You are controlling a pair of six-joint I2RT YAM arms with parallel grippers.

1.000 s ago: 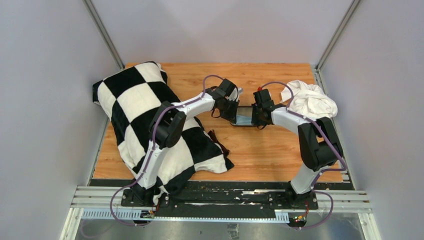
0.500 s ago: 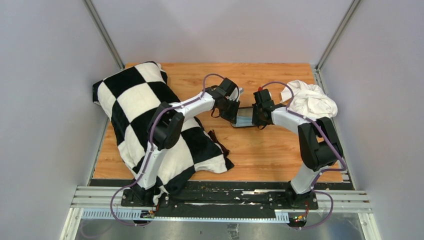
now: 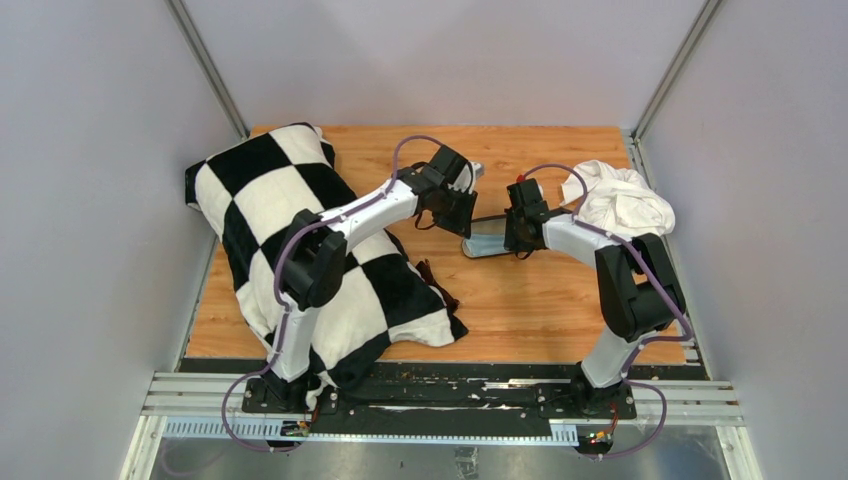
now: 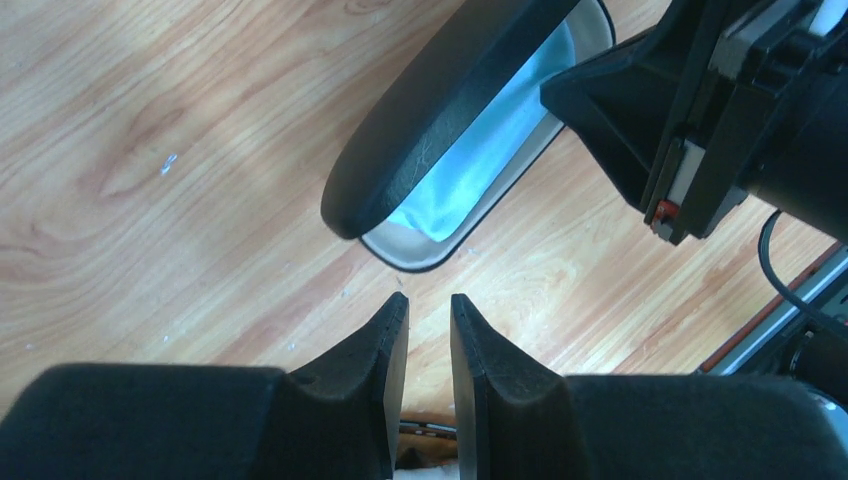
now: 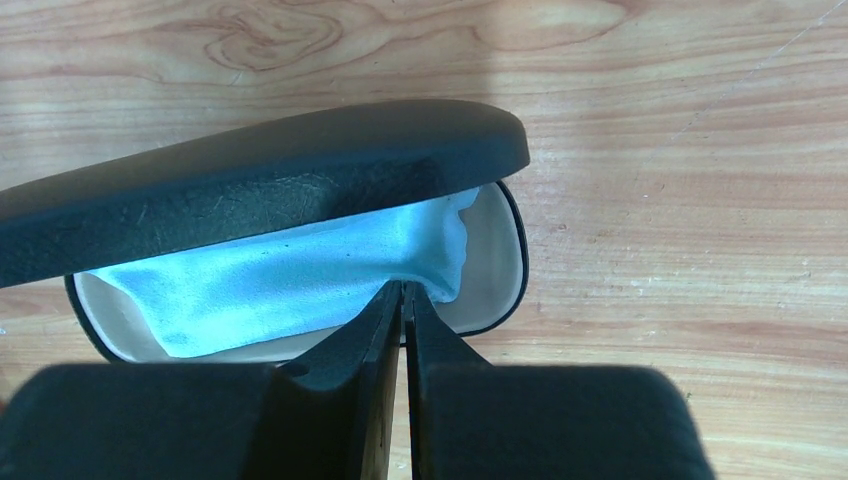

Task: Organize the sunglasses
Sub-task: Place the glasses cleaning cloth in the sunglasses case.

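Case (image 5: 250,190) flanked by inward-reaching left gripper (image 4: 428,300) and right gripper (image 5: 403,287).

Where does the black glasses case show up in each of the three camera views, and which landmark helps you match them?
Top view: the case lies mid-table on the wooden table.
Left wrist view: the case runs from the middle to the top right, lid ajar.
Right wrist view: the case fills the centre left, lid ajar.
Shared landmark: the light blue cloth inside the case.
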